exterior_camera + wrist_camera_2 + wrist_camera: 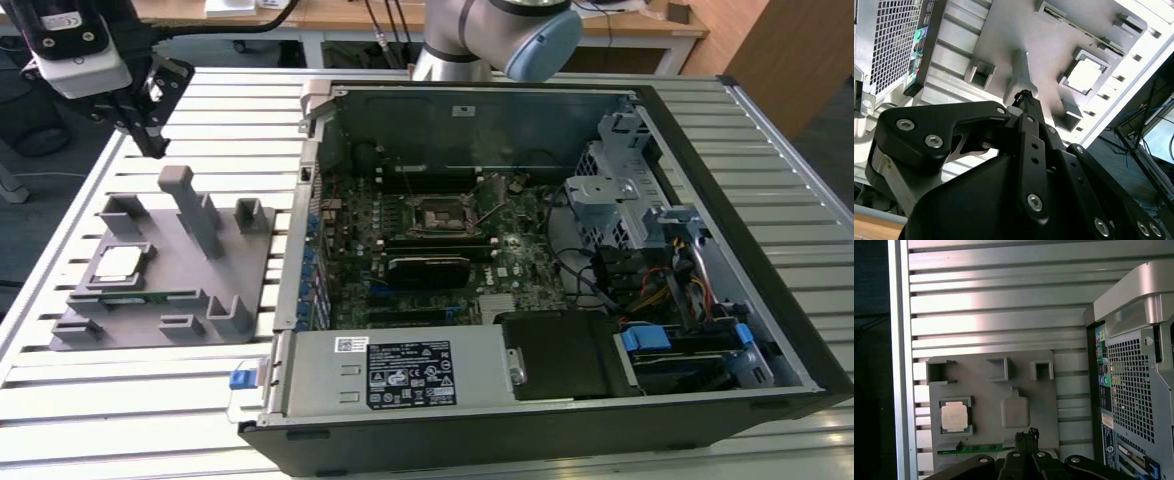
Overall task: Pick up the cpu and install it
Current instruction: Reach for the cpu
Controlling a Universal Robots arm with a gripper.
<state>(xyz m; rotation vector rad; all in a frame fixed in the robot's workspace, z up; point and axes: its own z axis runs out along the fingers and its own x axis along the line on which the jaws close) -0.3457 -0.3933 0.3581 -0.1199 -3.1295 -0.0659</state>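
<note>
Small flat square silver-topped cpu chip (118, 265) lies flat, metal face up. It's seated in a framed pocket of the grey plastic fixture (174, 275).

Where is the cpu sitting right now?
The cpu lies in a recess of the grey holder tray at the exterior view's left, outside the open computer case.

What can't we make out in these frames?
- Socket: too small in the exterior view to tell its latch state.
- Green stick: first wrist view, far end hidden by the hand.
- cpu corner mark: too small in both wrist views.
</note>
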